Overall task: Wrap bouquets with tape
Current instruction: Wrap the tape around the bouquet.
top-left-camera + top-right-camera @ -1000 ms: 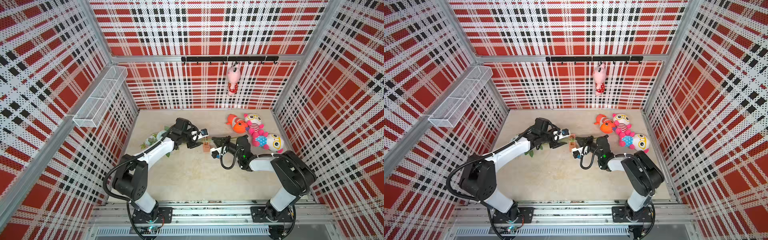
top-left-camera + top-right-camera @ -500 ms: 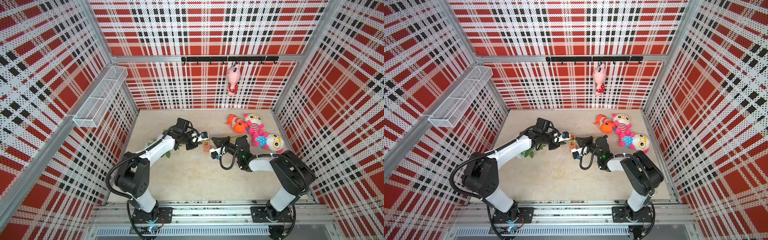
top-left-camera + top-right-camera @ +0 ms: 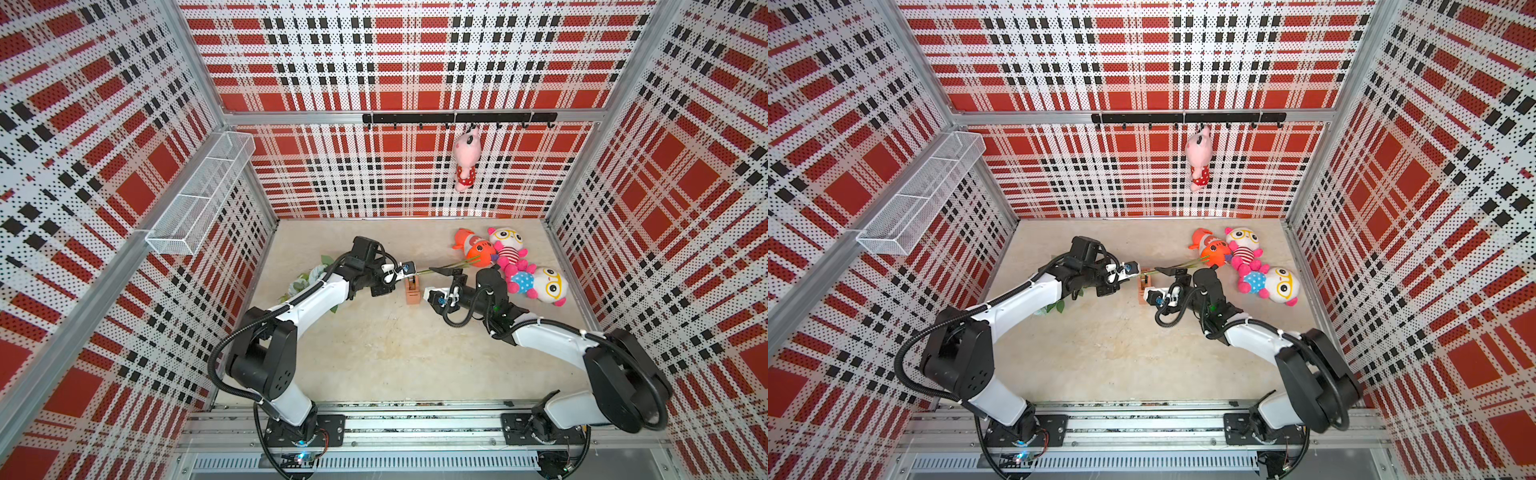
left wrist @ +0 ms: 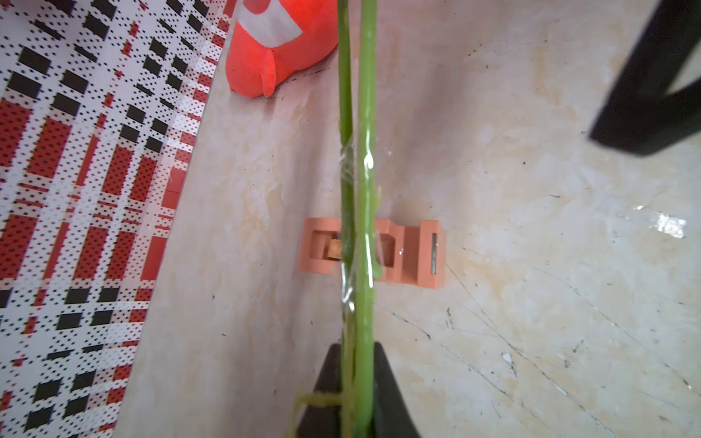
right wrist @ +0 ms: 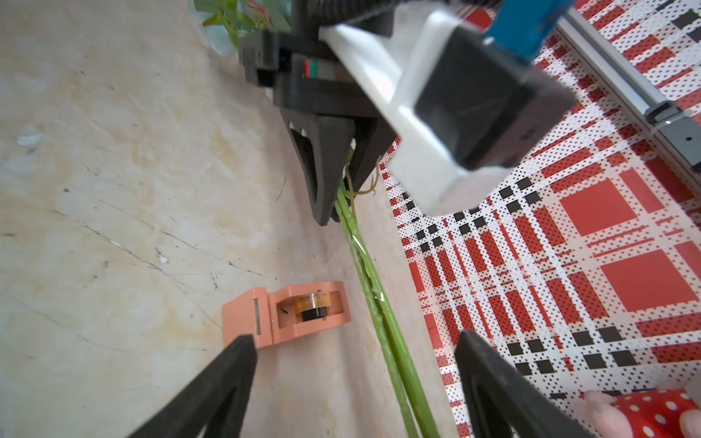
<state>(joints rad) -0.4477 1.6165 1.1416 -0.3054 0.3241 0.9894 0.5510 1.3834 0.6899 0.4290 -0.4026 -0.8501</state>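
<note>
Firstly, left gripper [image 4: 356, 358]: black fingers pressed together, pinching the bouquet [image 4: 366, 113] by its thin green stems.
Right gripper [image 5: 356, 337]: fingers spread wide and holding nothing. The stems pass through the gap, and no contact shows.
Bouquet: stems lie side by side, lifted off the table [image 3: 374, 353]. They run from the left gripper out past the right one. In a top view the pale flower heads and leaves [image 3: 309, 279] lie behind the left arm, near the left wall.
Clear film [image 4: 346, 288]: glossy, clinging round the stems just ahead of the left fingers.
Tape dispenser [image 5: 246, 316]: small peach-orange block on the table, under the raised stems and between the two grippers. Its little roll sits in the slot. Both right fingertips are well above the table, clear of it.
Orange plush fish [image 3: 473, 249]: on the table near the stem ends, next to two pink dolls [image 3: 519, 270].
Pink plush [image 3: 465, 160]: hangs from the black hook rail on the back wall.
</note>
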